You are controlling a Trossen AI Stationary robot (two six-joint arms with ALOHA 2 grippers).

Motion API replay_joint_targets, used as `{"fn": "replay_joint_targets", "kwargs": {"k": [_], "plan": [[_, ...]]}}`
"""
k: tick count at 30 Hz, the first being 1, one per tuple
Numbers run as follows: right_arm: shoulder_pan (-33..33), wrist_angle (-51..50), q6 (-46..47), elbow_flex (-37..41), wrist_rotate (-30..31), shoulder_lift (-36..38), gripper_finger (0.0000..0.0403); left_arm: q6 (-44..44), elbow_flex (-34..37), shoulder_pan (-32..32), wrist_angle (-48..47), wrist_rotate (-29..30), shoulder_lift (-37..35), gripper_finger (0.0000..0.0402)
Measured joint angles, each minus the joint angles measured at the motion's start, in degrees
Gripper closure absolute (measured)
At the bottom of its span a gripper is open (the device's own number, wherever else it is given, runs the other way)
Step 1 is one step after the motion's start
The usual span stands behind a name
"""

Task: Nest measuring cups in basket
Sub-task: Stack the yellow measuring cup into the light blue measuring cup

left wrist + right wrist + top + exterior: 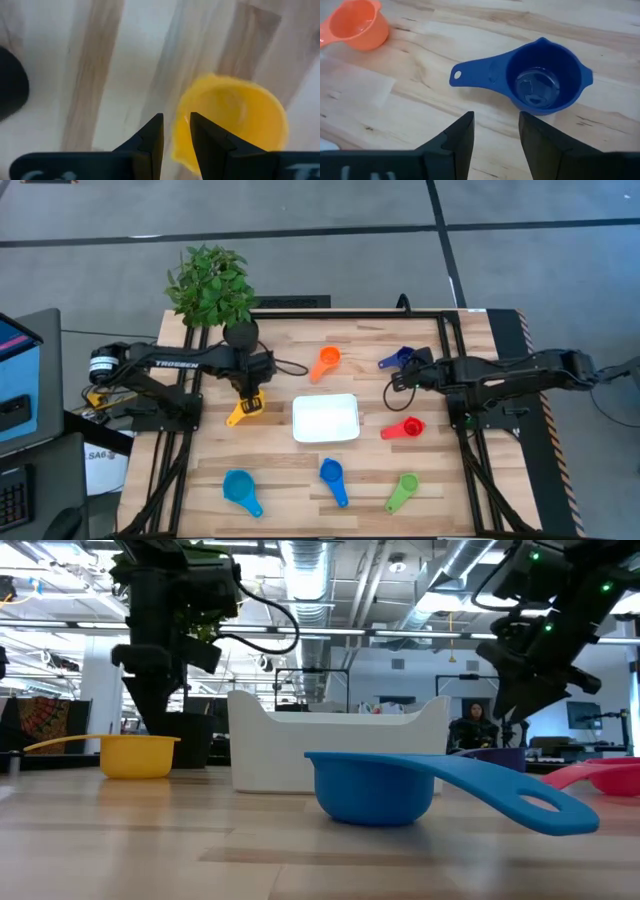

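The right gripper (495,145), fingers parted and empty, hovers just short of the dark blue plastic measuring cup (540,80), which lies on the wooden table (290,480) up and to the right of the shallow white rectangular plastic basket (326,419). The left gripper (175,145), fingers narrowly apart, holds nothing above the yellow plastic measuring cup (235,120) left of the basket.

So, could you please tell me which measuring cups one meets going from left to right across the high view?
Light blue cup → yellow cup → orange cup → blue cup → green cup. The dark blue and red cups also lie on the right, but overlap the green one left-to-right, so I leave them out.
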State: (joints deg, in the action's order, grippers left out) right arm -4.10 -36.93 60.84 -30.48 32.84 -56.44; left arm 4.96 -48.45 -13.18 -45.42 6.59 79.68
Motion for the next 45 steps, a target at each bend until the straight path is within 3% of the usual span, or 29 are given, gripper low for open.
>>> {"fn": "replay_joint_targets", "kwargs": {"k": [10, 17, 24, 28, 31, 36, 40, 43, 45], "plan": [[2.4, 0.8, 0.7, 0.0, -0.6, -1.4, 0.0216, -1.9, 0.0, -3.5, 0.1, -3.8, 2.5, 0.0320], [2.6, 1.6, 0.5, 0.0, -0.9, -1.8, 0.0229, 2.9, 0.0, -3.4, 1.4, -4.6, 3.0, 0.0391], [2.6, 2.1, 0.1, 0.0, -0.8, -2.1, 0.0243, 12.0, 0.0, -2.3, 1.1, -1.4, 2.9, 0.0399], [2.6, 2.9, -3.5, 0.0, -1.8, -2.1, 0.0249, 24.9, -0.4, 1.9, -2.0, -1.0, -0.1, 0.0400], [2.4, 3.0, -6.2, 0.0, -2.4, -2.1, 0.0255, 37.7, -0.9, 9.7, -4.9, -0.8, -5.1, 0.0401], [0.5, 3.9, -10.0, 0.0, -2.7, -2.1, 0.0268, 72.1, -1.0, 29.6, -7.1, 4.0, -13.4, 0.0401], [-0.9, 4.3, -13.7, 0.0, -4.1, -2.0, 0.0278, 102.4, -1.0, 47.9, -3.0, 6.8, -14.9, 0.0401], [-2.7, 5.2, -17.7, 0.0, -4.2, -2.0, 0.0283, 117.9, -1.0, 57.9, 0.7, 11.4, -13.5, 0.0401], [-4.2, 6.4, -20.4, 0.0, -4.1, -2.0, 0.0285, 120.3, -1.0, 60.6, 3.2, 10.6, -12.0, 0.0401]]}}
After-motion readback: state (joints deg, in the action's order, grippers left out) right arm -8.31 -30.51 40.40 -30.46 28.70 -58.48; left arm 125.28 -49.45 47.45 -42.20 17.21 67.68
